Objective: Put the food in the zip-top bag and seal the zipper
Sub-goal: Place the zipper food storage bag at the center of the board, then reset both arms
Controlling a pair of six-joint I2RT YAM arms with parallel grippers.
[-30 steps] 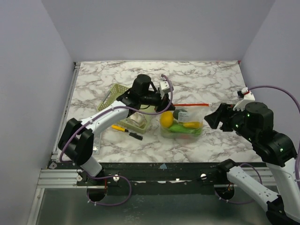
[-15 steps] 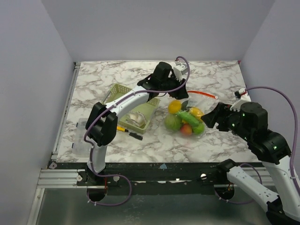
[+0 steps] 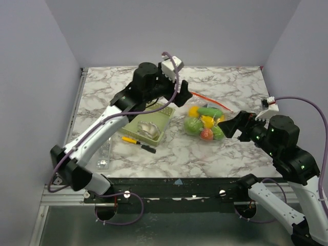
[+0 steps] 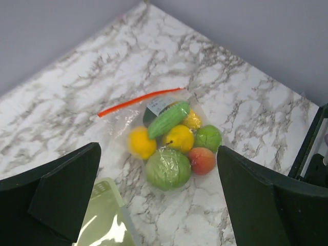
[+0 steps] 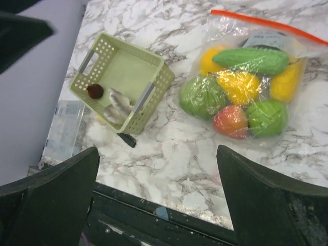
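The zip-top bag (image 3: 205, 123) lies flat on the marble table with the food (image 4: 174, 143) inside: a dark green elongated piece (image 5: 251, 60), yellow, light green and red-orange pieces. Its orange-red zipper (image 3: 207, 100) lies as one thin line at the far end, also in the left wrist view (image 4: 138, 101) and the right wrist view (image 5: 266, 23). My left gripper (image 3: 177, 95) hangs open above and left of the bag, touching nothing. Just right of the bag, my right gripper (image 3: 231, 124) is open and empty.
A pale green slotted basket (image 3: 148, 123) stands left of the bag, with small items in it (image 5: 115, 105). A yellow-and-black brush (image 3: 136, 142) lies in front of the basket. A clear box (image 3: 105, 154) sits near the table's left front edge.
My left gripper opened, let go of the bag's zipper end and pulled up and back to the left. The bag settled flat. My right gripper opened wider.
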